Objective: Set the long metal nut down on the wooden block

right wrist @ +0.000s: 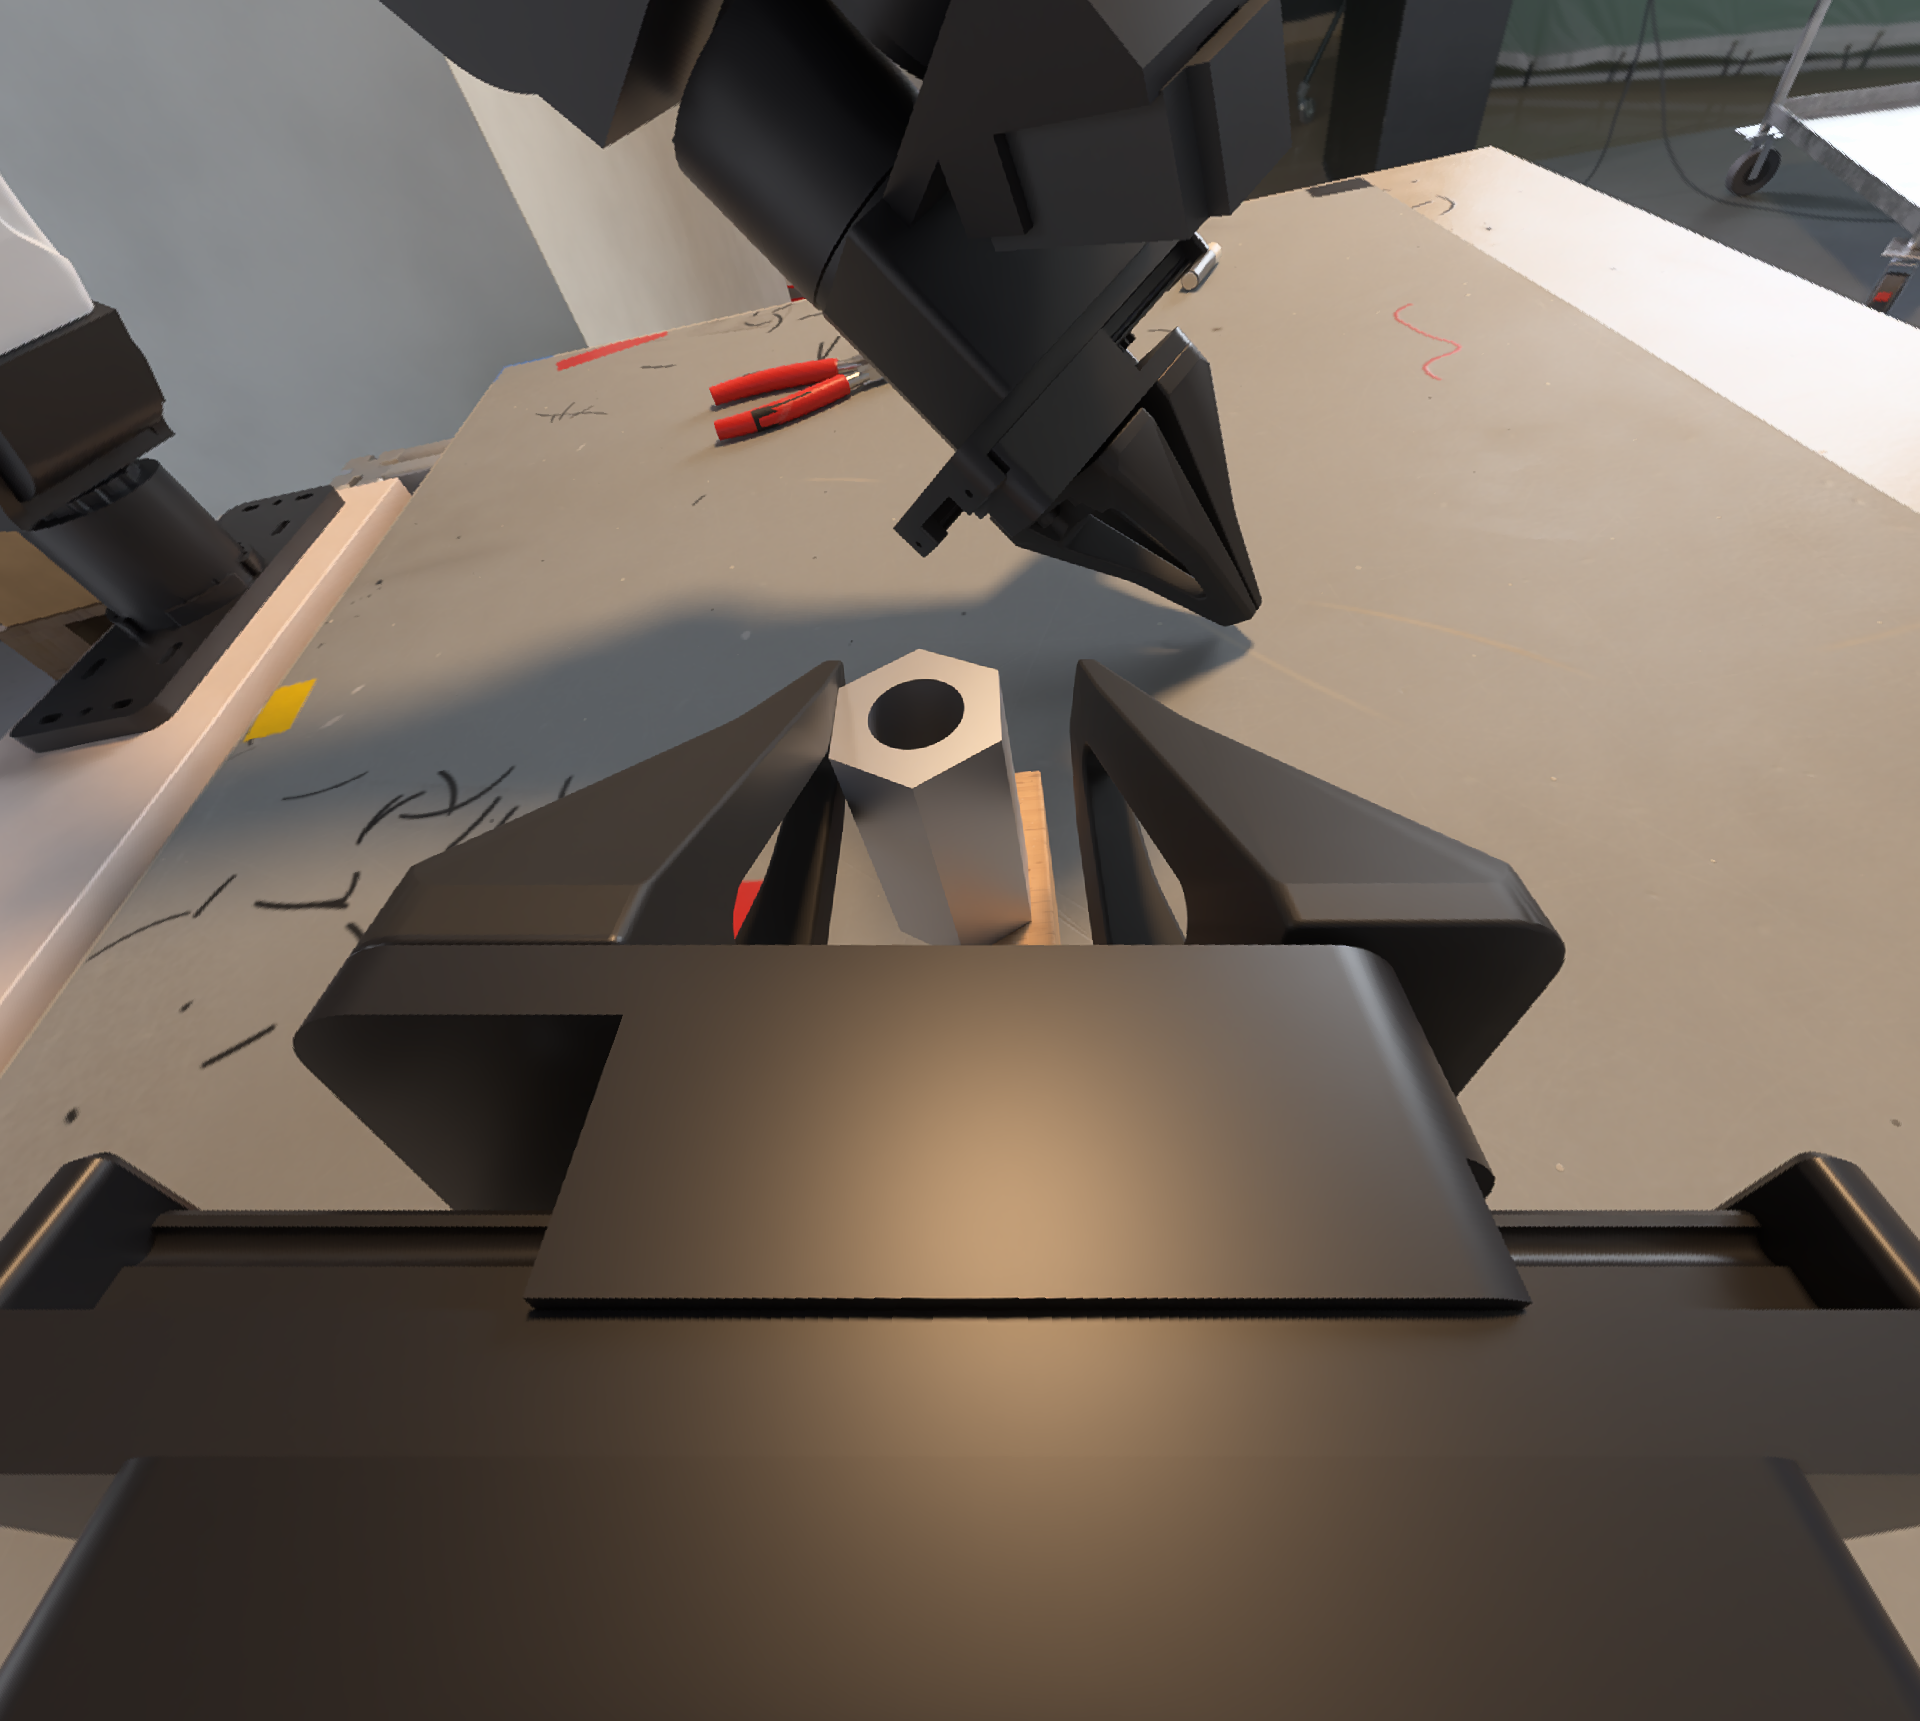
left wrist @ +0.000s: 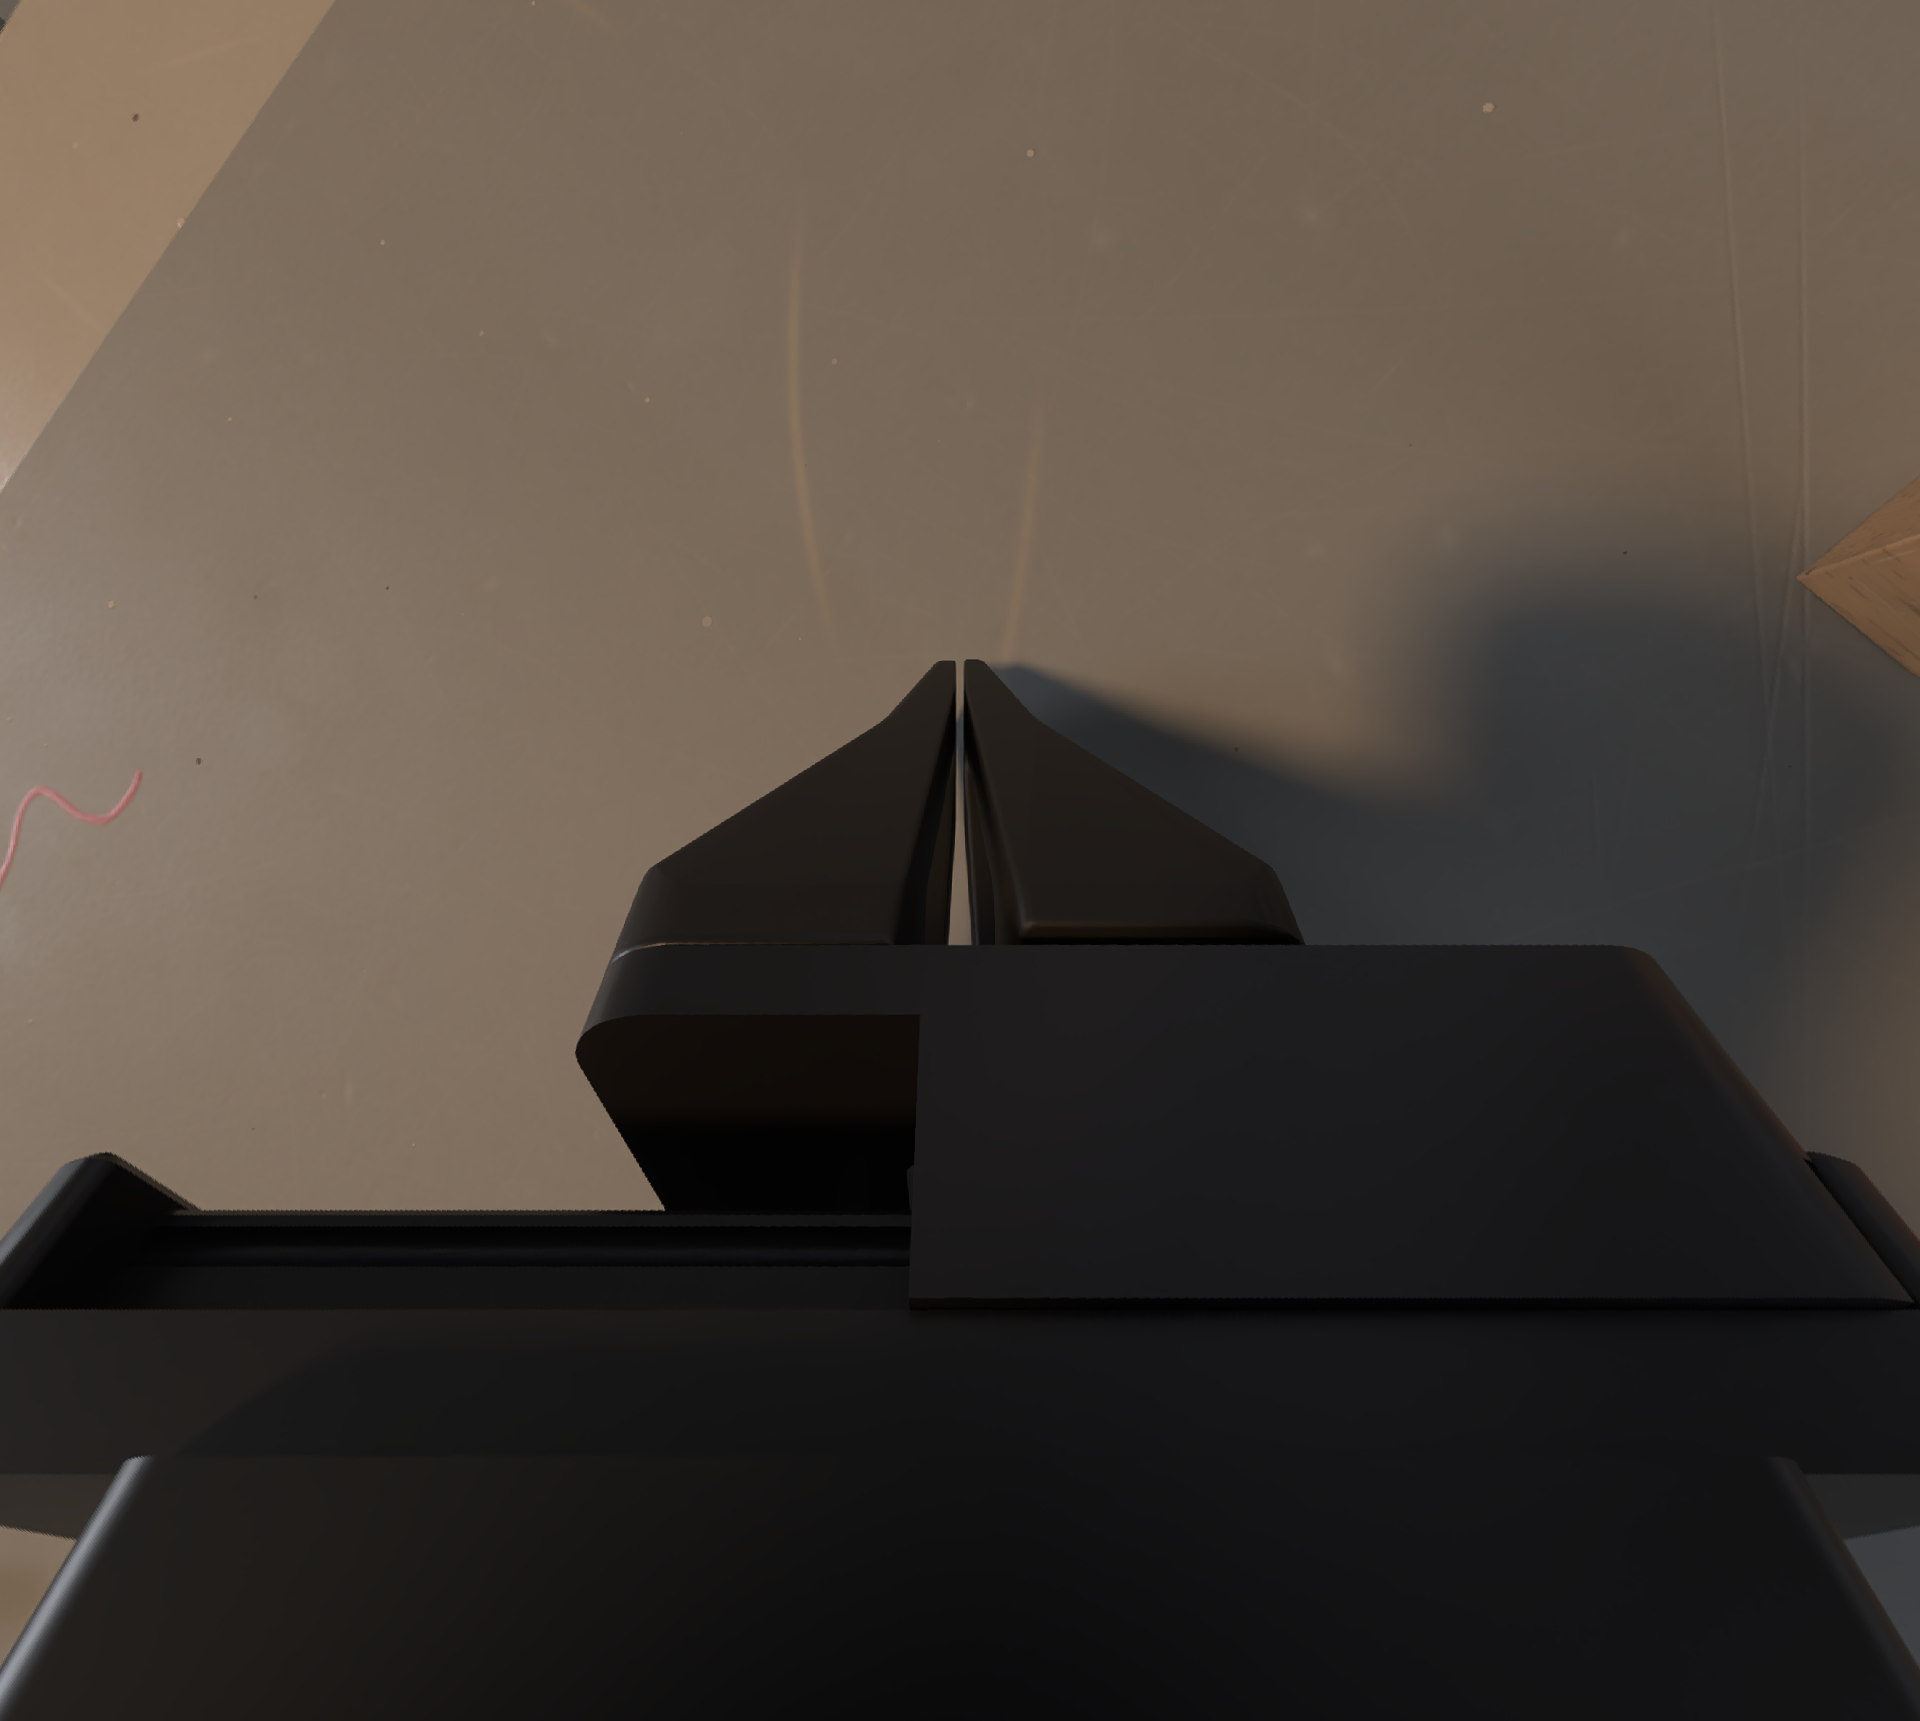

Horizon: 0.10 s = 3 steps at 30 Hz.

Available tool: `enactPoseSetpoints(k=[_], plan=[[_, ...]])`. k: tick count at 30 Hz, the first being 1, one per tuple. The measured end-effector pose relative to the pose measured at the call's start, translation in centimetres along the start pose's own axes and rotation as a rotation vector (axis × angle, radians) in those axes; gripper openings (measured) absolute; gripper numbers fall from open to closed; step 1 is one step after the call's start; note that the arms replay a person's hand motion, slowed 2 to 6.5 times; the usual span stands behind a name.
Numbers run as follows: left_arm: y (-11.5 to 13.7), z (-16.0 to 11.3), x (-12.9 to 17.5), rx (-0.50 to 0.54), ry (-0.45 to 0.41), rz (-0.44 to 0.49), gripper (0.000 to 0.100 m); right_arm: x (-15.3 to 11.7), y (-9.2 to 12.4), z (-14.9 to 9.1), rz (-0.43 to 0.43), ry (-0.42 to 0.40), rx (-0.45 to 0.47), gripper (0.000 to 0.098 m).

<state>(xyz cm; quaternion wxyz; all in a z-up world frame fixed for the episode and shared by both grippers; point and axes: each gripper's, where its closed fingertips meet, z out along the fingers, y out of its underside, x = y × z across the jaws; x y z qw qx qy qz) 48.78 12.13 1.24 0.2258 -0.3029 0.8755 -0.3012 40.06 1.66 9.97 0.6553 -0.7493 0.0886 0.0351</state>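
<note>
While standing on end between the right fingers (right wrist: 727, 798), shows as a long metal nut (right wrist: 925, 798): hexagonal, grey, flat-sided, with a dark round bore open at the top face and one flank catching warm light. Leans slightly rather than sitting perfectly plumb. Hides its foot behind the black body of the wrist, so cannot tell for certain what carries it; sits directly in front of a pale strip of the wooden block (right wrist: 1034, 840), with a scrap of red just showing at its other side. Spread wide, those right fingers: one tip touching or just beside the nut's upper edge, the other plainly apart from it, gripping nothing. Pressed almost together, the left fingers (left wrist: 1039, 798), with only a hairline slit between them and nothing held; poised above the bare grey-brown surface (left wrist: 1039, 217), near the nut and a little beyond it in the right wrist view. Farther back on the surface, red-handled pliers (right wrist: 790, 398) and a red scribble (right wrist: 1429, 341).
</note>
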Motion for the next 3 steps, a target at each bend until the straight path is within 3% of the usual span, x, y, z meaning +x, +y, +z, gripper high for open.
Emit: enactPoseSetpoints(k=[3], plan=[[0.0,0.0,0.0,0.0,0.0,0.0,0.001,0.03,-0.04,-0.02,0.0,0.001,0.001,0.037]])
